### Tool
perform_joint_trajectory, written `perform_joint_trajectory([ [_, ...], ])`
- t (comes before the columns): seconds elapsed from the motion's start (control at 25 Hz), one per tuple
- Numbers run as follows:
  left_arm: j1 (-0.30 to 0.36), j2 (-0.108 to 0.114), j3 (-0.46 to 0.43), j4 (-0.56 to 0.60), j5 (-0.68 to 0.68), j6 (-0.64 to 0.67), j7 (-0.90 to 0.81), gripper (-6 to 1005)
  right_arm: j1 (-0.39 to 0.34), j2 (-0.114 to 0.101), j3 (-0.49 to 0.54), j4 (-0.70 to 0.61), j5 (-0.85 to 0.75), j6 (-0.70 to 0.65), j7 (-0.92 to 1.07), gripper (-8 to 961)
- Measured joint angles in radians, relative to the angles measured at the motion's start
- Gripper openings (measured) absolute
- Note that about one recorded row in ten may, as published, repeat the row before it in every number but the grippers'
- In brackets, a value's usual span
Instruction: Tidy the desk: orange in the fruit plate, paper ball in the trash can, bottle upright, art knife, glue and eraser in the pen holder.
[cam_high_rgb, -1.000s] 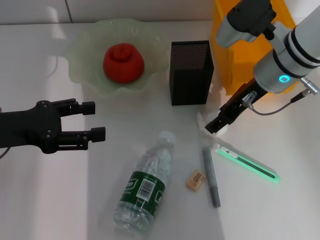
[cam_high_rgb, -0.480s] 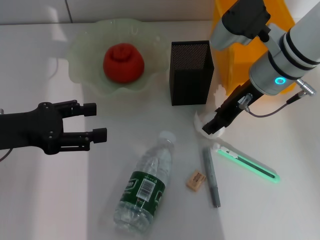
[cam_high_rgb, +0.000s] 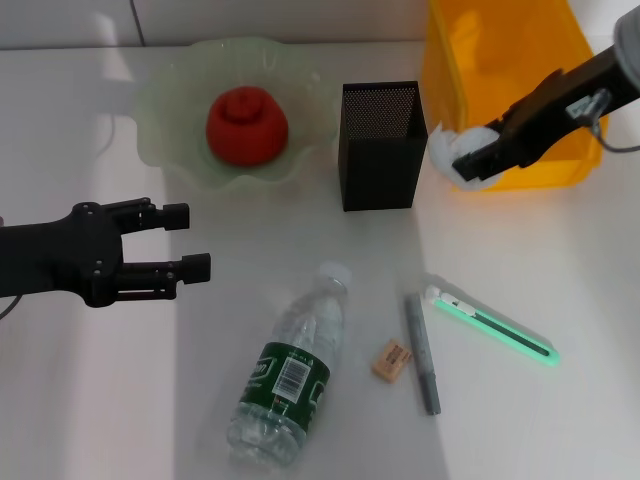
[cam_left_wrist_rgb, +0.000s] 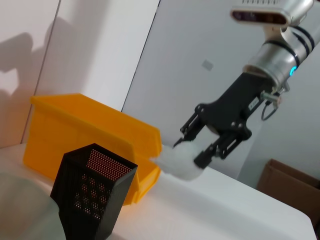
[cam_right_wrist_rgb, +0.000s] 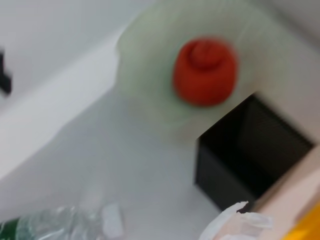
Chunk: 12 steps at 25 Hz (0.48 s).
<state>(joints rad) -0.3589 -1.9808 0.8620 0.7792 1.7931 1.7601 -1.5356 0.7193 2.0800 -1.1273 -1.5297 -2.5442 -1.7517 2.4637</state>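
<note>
Right gripper (cam_high_rgb: 470, 157) jaws clenched on paper ball (cam_high_rgb: 447, 152), lifted beside trash can (cam_high_rgb: 500, 60), left gripper (cam_high_rgb: 190, 240) jaws released over desk (cam_high_rgb: 560, 290)

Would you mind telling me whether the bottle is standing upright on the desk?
No, the bottle lies on its side on the desk, cap pointing toward the pen holder.

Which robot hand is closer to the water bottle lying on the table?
Left. The left gripper hovers open just beside the bottle, toward the fruit plate side. The right gripper is farther off, up by the trash can, holding the paper ball.
</note>
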Motion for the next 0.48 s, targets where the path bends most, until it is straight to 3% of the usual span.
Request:
perform_joint_trajectory([
  [0.24, 0.000, 0.000, 0.000, 0.000, 0.000, -0.002, 0.000, 844, -0.007, -0.002, 0.086, -0.093, -0.121, 0.055, 0.050, 526],
  [0.36, -0.004, -0.002, -0.001, 0.000, 0.000, -0.003, 0.000, 844, -0.015, -0.002, 0.097, -0.012, -0.151, 0.181, 0.050, 526],
  [0.4, -0.005, -0.002, -0.001, 0.000, 0.000, -0.003, 0.000, 844, -0.015, -0.003, 0.096, 0.070, -0.152, 0.270, 0.044, 525],
  [0.48, -0.006, -0.002, -0.001, 0.000, 0.000, -0.003, 0.000, 844, -0.011, -0.003, 0.094, 0.107, -0.152, 0.305, 0.039, 525],
])
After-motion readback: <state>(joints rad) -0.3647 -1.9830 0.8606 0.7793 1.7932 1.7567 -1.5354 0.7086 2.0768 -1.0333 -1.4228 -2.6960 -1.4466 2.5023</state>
